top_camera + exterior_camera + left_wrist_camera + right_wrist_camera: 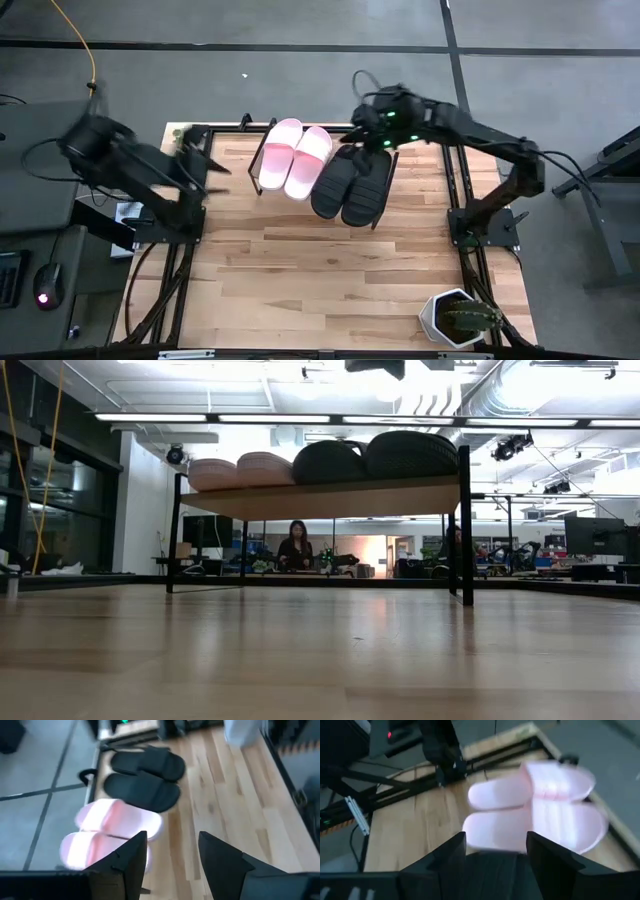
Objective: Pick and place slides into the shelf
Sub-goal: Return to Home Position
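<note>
Two pink slides [294, 158] and two black slides [351, 184] lie side by side on the shelf [330, 498], a slanted board of light wood on a thin black metal frame. The pink pair is on the left and the black pair on the right. The slides look smooth and rounded, with wide straps. The shelf stands at the far part of the counter [320, 270], which is made of pale wood planks.

The right gripper [373, 140] hangs over the far end of the black slides, with its fingers apart and holding nothing. The left gripper [214, 166] is just left of the shelf, also with its fingers apart and empty.

A white pot [452, 316] with a cactus stands at the near right corner. In the room behind, a person [296, 548] sits under long ceiling lights.
</note>
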Available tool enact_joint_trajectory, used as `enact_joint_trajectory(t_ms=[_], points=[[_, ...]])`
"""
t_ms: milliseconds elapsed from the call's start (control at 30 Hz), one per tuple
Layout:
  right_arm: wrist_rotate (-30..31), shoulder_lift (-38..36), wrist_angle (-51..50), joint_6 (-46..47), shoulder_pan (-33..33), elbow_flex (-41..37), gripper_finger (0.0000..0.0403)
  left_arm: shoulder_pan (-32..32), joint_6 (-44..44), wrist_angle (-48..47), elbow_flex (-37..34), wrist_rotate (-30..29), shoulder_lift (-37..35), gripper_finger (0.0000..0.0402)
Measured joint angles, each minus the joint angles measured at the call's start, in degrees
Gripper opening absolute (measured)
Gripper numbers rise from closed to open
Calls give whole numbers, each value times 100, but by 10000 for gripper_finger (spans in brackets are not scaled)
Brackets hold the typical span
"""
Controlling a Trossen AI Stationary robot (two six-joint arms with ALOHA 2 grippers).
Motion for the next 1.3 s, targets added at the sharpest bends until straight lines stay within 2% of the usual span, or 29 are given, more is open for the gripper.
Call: enact_joint_trajectory(t_ms=[167,300,467,633,733,867,1067,1300], points=[[-37,-668,16,-547,23,-24,197,153,-101,112,-200,-185,-885,166],[-42,-1277,-149,-872,23,-31,197,139,-220,565,-717,-543,-1654,166],[-33,-1925,-393,-1114,23,-58,197,139,-34,1644,-2043,-672,-2567,166],[-40,-2679,-167,-1179,12,-520,197,139,317,2711,-3485,-743,-3245,166],[-25,-3174,57,-1176,-37,-916,197,141,574,3427,-3995,-982,-3415,166],[-22,-3828,522,-1062,-45,-1536,197,141,763,3959,-4189,-958,-3431,166],[-4,-4864,1086,-1023,-45,-2803,197,145,761,4041,-4475,-1223,-3432,166],[404,-5794,1980,-961,-45,-3969,197,319,492,4015,-4892,-1647,-3576,166]])
